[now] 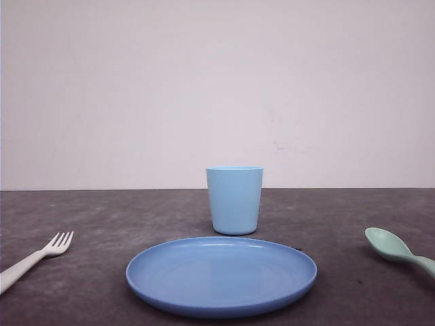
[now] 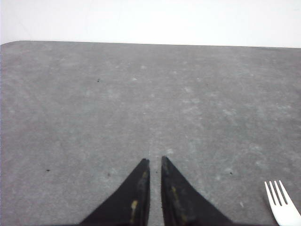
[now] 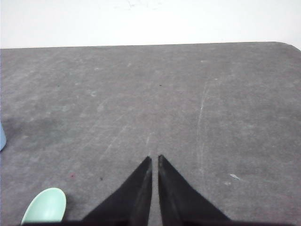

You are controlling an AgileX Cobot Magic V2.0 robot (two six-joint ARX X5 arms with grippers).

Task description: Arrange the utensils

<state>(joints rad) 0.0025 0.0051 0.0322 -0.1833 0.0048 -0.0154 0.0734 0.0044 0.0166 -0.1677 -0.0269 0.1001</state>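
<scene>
On my far left the fork [image 1: 34,258] lies flat, tines pointing far and inward; my left gripper [image 2: 154,162], fingers pressed together and empty, has it just off to its right. The plate [image 1: 221,302] and cup [image 1: 234,200] sit centre. At far right the spoon [image 1: 394,248] lies bowl-inward, left of my right gripper [image 3: 154,160], also pinched closed. Each wrist camera catches just the head of its own utensil; the front shows both.

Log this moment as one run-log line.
fork: table, left | spoon: table, right | cup: behind plate | left gripper: shut, empty | right gripper: shut, empty
</scene>
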